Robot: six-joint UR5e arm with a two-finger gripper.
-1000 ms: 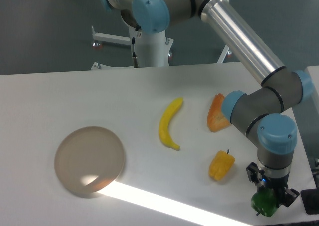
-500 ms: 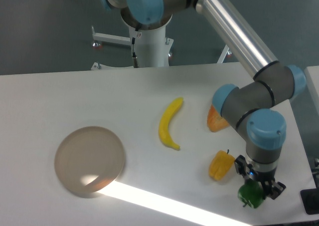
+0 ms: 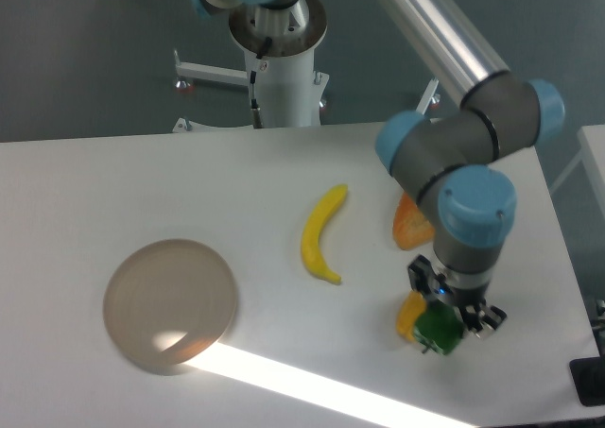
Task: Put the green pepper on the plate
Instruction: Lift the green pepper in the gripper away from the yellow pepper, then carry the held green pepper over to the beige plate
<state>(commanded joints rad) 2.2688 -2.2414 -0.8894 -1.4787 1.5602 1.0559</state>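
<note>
The green pepper hangs well above the table at the lower right, with my gripper shut on it from above. It covers most of the yellow-orange pepper right behind it. The plate, a flat beige-grey disc, lies on the left side of the table, far from the gripper, with nothing on it.
A yellow banana lies near the middle of the table. An orange fruit piece sits partly behind the arm's wrist. A bright strip of light crosses the table's front. The table's right edge is close to the arm.
The gripper has carried the green pepper up and to the left from the table's front right corner, now over the yellow-orange pepper. The other things have not moved.
</note>
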